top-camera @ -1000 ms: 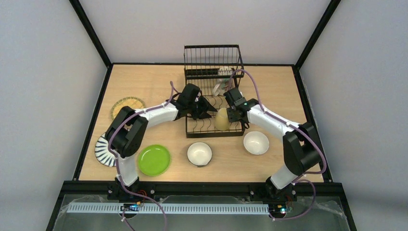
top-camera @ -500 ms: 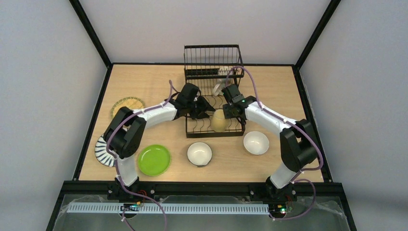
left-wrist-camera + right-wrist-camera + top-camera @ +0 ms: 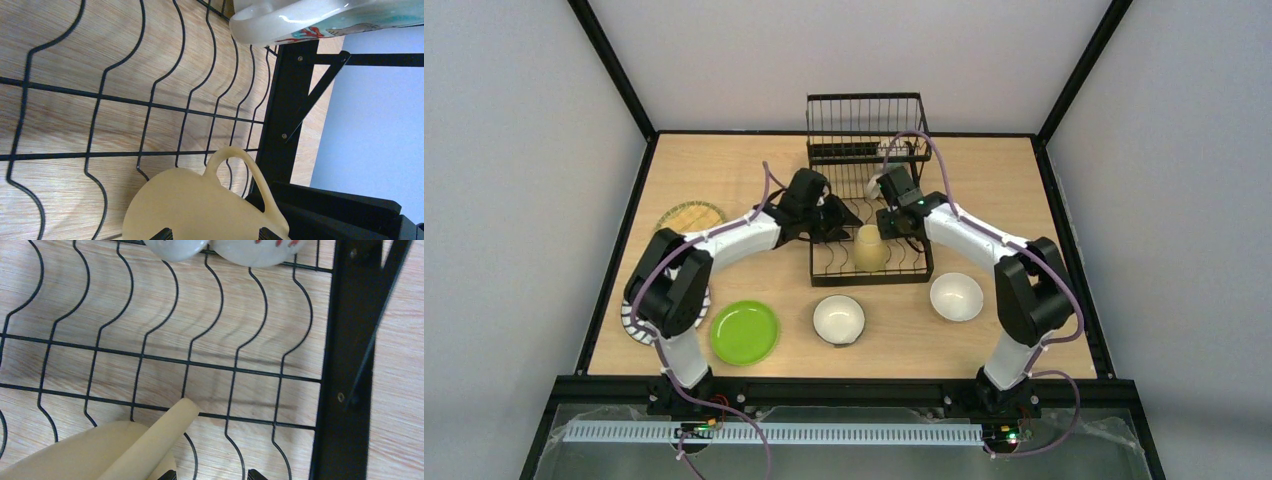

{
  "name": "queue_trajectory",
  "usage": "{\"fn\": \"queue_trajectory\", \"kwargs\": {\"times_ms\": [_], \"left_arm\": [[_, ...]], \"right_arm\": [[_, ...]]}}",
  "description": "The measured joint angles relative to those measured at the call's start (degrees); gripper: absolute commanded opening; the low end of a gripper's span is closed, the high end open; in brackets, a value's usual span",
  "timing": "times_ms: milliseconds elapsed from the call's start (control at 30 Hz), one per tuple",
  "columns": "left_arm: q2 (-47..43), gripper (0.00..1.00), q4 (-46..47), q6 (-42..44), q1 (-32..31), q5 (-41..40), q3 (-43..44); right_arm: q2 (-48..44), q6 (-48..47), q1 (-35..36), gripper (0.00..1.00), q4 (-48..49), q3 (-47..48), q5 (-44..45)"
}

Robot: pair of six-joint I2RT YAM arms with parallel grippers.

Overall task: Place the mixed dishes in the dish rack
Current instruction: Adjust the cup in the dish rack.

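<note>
Yellow mug (image 3: 869, 250) is cut off by the bottom edge of both my wrist views, and its mouth is hidden. It sits in the low slotted base of the dish rack (image 3: 894, 281). From overhead its long axis runs near to far, and its handle arches toward the rack's black upright. My left gripper (image 3: 215, 234) gapes wide astride it; I cannot tell if they touch. My right gripper (image 3: 210, 475) is spread, with nothing between its tips.

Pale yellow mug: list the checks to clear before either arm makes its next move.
1. Pale yellow mug inside the dish rack base: ok.
2. Mug seated steady on the wires: cannot tell.
3. Right gripper free of the mug: ok, bare wires show between its tips.
4. Left gripper free of the mug: cannot tell, the mug fills the view between its tips.
5. Other dishes loaded: not ok, lime green plate lies on the table.
</note>
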Motion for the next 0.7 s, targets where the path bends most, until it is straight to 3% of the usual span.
{"fn": "queue_trajectory", "kwargs": {"times_ms": [433,700], "left_arm": [[-4.33,0.98,-1.95,1.38,1.62,-1.97,-1.01],[-8.41,0.98,-3.02,1.99,2.54,-3.93,-2.21]], "right_arm": [[4.57,0.0,1.73,0.8,0.9,5.44,-1.14],[4.37,0.72,1.77,0.8,0.94,5.44,2.49]]}}
